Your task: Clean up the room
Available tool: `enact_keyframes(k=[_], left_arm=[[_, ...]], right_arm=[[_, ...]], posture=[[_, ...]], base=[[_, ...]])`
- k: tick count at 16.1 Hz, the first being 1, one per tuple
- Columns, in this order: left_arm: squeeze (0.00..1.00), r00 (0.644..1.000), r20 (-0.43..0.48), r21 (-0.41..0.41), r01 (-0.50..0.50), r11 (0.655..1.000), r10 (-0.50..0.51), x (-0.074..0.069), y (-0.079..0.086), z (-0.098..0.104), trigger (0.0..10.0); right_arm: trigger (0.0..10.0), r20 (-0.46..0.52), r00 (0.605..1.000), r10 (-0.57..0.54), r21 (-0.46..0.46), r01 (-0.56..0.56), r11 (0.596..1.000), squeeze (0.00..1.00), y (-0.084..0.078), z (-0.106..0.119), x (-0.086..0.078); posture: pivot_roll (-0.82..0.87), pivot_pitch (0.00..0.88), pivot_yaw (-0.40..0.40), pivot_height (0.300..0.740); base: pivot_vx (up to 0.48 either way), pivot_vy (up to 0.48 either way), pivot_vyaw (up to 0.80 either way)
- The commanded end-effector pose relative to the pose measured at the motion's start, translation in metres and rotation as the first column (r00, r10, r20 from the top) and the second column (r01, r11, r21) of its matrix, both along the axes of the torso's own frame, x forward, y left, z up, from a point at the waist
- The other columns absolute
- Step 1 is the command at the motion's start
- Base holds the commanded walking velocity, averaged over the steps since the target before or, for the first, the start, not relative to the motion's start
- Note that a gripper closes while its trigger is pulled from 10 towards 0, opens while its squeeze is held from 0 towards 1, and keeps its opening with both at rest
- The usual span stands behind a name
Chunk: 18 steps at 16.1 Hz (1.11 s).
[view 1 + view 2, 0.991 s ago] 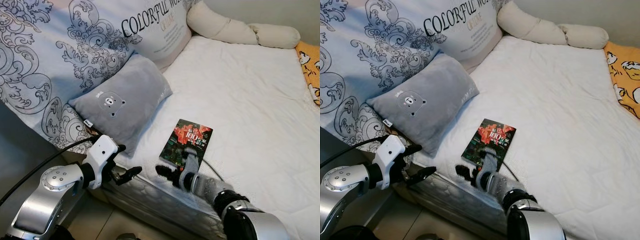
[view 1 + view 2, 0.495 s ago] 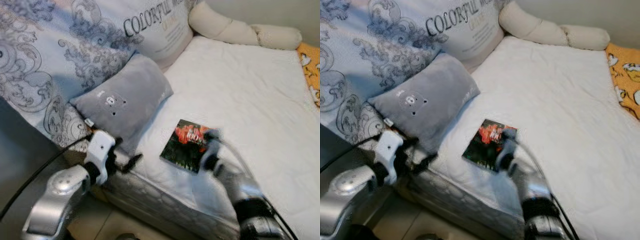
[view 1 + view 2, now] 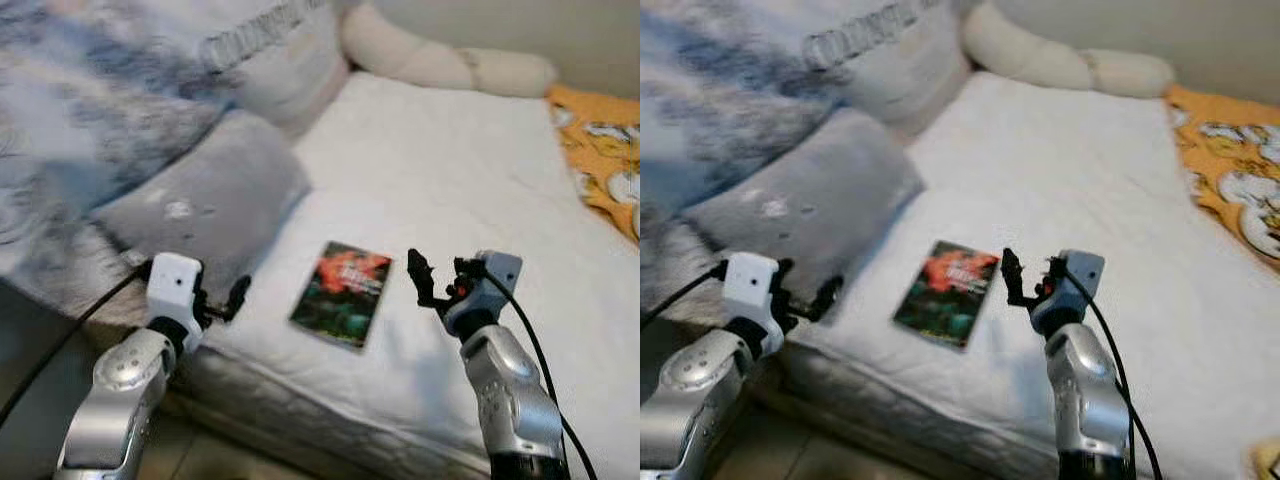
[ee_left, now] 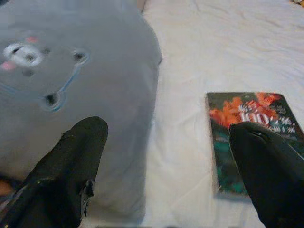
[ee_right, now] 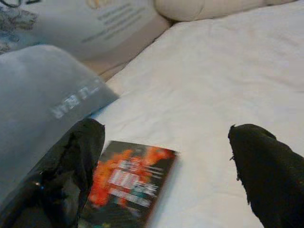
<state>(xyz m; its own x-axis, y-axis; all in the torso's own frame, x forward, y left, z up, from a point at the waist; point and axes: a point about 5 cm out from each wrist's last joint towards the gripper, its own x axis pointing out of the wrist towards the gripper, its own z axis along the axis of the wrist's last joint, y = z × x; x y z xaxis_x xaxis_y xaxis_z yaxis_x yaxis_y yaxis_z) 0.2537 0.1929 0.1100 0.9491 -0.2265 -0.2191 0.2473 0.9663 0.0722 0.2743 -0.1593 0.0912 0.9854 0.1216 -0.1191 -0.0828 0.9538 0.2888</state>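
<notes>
though spread wide, right end effector (image 3: 415,275) empty

Whites, greys and one bright book on the bed

The plain white quilted bed sheet (image 3: 470,180) carries a dark green book with an orange-red cover picture and white lettering (image 3: 342,293). Beside it lies a soft grey cushion with a stitched bear face (image 4: 71,95). Behind is a pale blue-white pillow with grey scrollwork and dark lettering (image 3: 110,90), a cream bolster (image 3: 440,62), and an orange cloth with white cartoon figures (image 3: 600,150).
</notes>
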Motion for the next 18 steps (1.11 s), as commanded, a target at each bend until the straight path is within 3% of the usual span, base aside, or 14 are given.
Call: enact_keyframes(k=[1, 3, 4, 7, 12, 18], left_arm=[[0.21, 1.0, 0.016, 0.01, -0.02, 1.0, 0.02, 0.002, 0.002, 0.002, 10.0], [0.2, 1.0, 0.013, 0.039, -0.028, 0.999, 0.028, 0.0, 0.005, -0.001, 10.0], [0.21, 0.999, 0.021, 0.049, -0.036, 0.998, 0.035, 0.003, 0.004, 0.001, 10.0], [0.2, 0.999, 0.04, 0.042, -0.035, 0.999, 0.033, 0.012, -0.002, 0.006, 10.0], [0.21, 0.998, 0.039, 0.029, -0.04, 0.999, 0.039, 0.016, -0.005, 0.003, 10.0], [0.2, 0.999, 0.041, 0.05, -0.028, 0.998, 0.026, 0.019, -0.008, 0.003, 10.0]], right_arm=[[10.0, -0.008, 0.999, -0.044, -0.024, 0.043, 0.999, 1.0, -0.003, 0.001, -0.003], [10.0, -0.006, 0.991, -0.137, -0.039, 0.137, 0.99, 1.0, -0.016, 0.0, -0.002], [10.0, -0.014, 0.992, -0.125, -0.066, 0.123, 0.99, 1.0, -0.018, -0.001, 0.0], [10.0, -0.05, 0.994, -0.095, -0.13, 0.088, 0.988, 1.0, -0.008, -0.01, 0.001], [10.0, -0.086, 0.991, -0.106, -0.185, 0.089, 0.979, 1.0, -0.004, -0.013, 0.005], [10.0, -0.165, 0.971, -0.174, -0.212, 0.137, 0.968, 1.0, -0.012, -0.027, 0.006]], posture=[[0.06, 0.0, -0.022, 0.74], [0.07, 0.0, -0.017, 0.74], [0.09, 0.0, -0.024, 0.74], [0.1, 0.0, -0.015, 0.74], [0.08, 0.0, -0.017, 0.74], [0.12, 0.0, -0.024, 0.74]], base=[[0.0, -0.349, 0.0], [0.0, -0.345, 0.0], [0.0, -0.345, 0.0], [0.0, -0.345, 0.0], [0.0, -0.313, 0.0], [0.0, -0.284, -0.74]])
